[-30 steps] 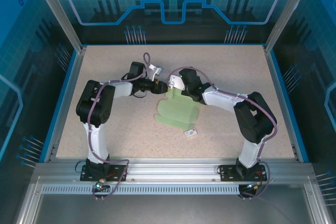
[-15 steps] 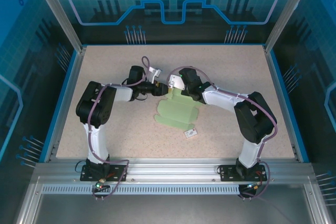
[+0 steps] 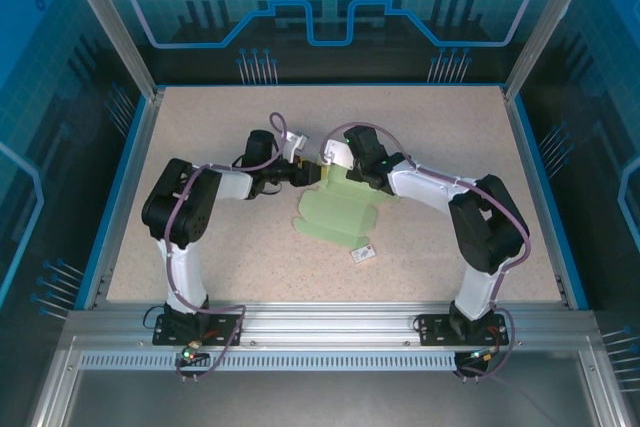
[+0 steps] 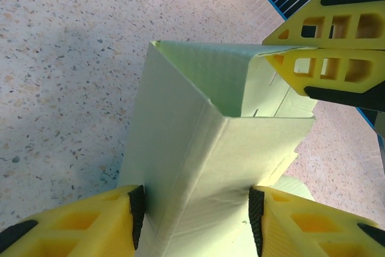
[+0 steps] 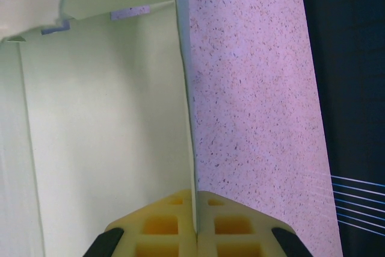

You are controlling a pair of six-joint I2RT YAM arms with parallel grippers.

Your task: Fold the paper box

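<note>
The paper box [image 3: 338, 212] is pale mint-green card lying mid-table, its rear end lifted between the two arms. In the left wrist view, a raised folded section of the paper box [image 4: 210, 148] stands between my left gripper [image 4: 195, 216] fingers. Both black pads [image 4: 137, 215] press its sides, and the card wrinkles at the right one. My right gripper [image 5: 195, 212] is shut on a thin upright card wall [image 5: 185, 88]. Its yellow fingertips [image 4: 325, 49] pinch the far top corner of that section. From above, the left gripper [image 3: 303, 176] and the right gripper [image 3: 335, 161] meet at the box's rear edge.
A tiny white tag [image 3: 363, 254] with dark marks lies just in front of the box. The speckled table [image 3: 200, 127] is ringed by a blue rim [image 3: 120, 187] and clear panels. Both arm bases sit at the near rail [image 3: 320, 322].
My left gripper has slid a little toward the front and narrowed onto the raised fold. The right gripper keeps its pinch and has shifted only slightly.
</note>
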